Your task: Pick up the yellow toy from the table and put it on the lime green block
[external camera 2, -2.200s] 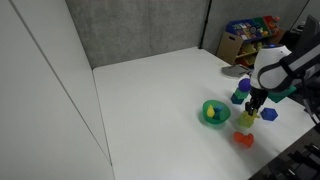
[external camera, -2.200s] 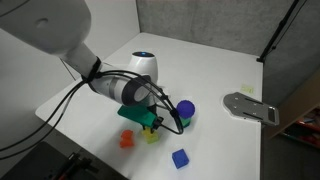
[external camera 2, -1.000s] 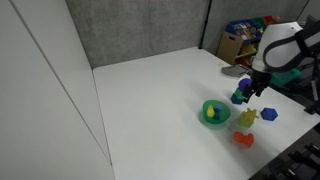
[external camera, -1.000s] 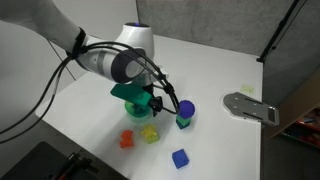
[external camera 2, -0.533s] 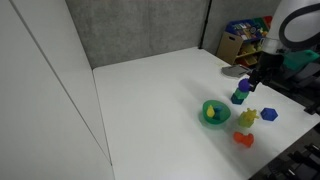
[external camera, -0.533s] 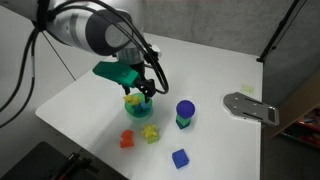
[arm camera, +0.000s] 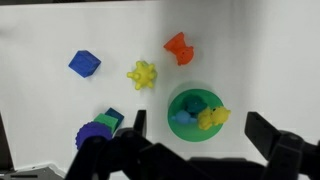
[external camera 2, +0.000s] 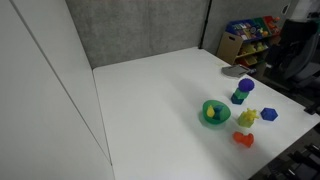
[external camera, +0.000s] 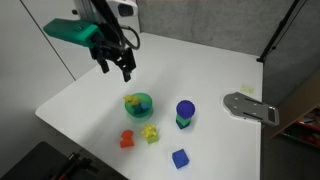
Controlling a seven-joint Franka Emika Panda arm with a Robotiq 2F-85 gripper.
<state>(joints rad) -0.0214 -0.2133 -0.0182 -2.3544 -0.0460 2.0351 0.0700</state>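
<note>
The yellow spiky toy [external camera: 150,131] [arm camera: 142,75] rests in the row of small toys, and in an exterior view it seems to sit on a lime green block [external camera: 150,138] [external camera 2: 247,120]. From the wrist view the block is hidden under the toy. My gripper [external camera: 113,66] hangs high above the table, open and holding nothing. In the wrist view its two dark fingers [arm camera: 270,135] frame a green bowl [arm camera: 178,122] far below.
The green bowl [external camera: 141,108] [external camera 2: 206,115] holds a yellow figure [arm camera: 212,118] and a blue piece. An orange toy [external camera: 127,140], a blue cube [external camera: 180,158] and a purple ball on a green base [external camera: 185,112] stand nearby. A grey metal device [external camera: 250,106] lies at the table's edge.
The arm has risen from just above the toys and shifted a little toward the green bowl. The gripper opened. The toys have not moved.
</note>
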